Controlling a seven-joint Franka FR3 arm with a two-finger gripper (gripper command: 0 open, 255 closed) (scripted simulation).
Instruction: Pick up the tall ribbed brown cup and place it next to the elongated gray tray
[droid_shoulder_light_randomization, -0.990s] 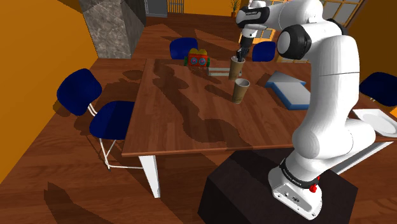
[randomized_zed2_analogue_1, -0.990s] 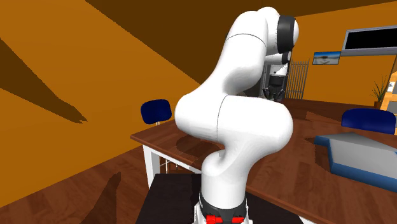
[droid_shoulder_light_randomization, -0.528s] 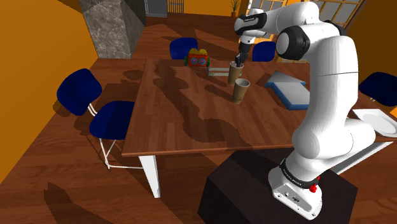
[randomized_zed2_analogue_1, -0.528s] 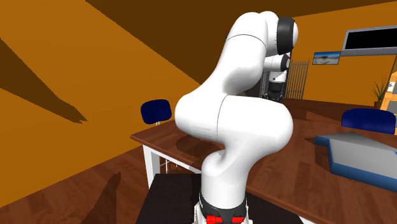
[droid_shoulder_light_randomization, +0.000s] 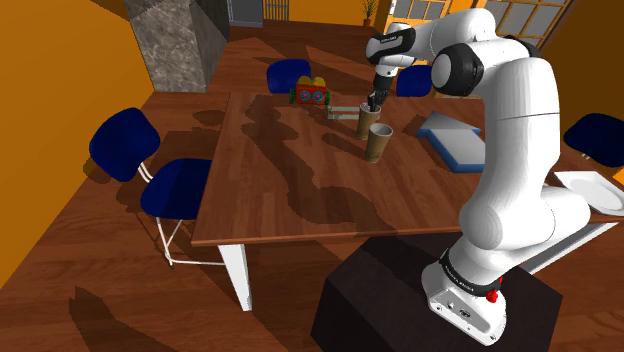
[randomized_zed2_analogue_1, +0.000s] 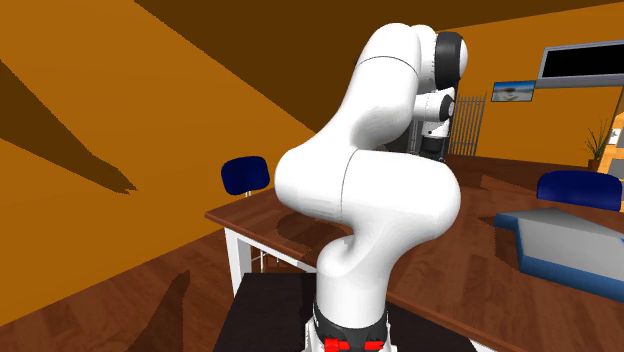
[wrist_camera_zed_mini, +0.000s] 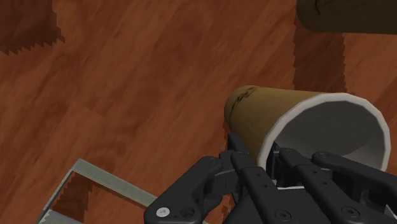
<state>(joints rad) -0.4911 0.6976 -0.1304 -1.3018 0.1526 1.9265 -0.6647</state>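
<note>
Two tall brown cups are close together at the far side of the brown wooden table (droid_shoulder_light_randomization: 280, 180). The black gripper (droid_shoulder_light_randomization: 373, 100) (wrist_camera_zed_mini: 254, 156) is closed on the rim of the farther brown cup (droid_shoulder_light_randomization: 365, 124) (wrist_camera_zed_mini: 273, 114), just behind the nearer brown cup (droid_shoulder_light_randomization: 378, 143) (wrist_camera_zed_mini: 343, 16). One elongated gray tray (droid_shoulder_light_randomization: 343, 110) (wrist_camera_zed_mini: 95, 175) lies beside them.

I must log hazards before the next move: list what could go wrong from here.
1. The gripper pinches the held brown cup only by its rim wall, so it may pivot or slip.
2. The second brown cup stands close by; a sideways carry could knock it.
3. The gray tray lies near; the cup might land on its edge.
</note>
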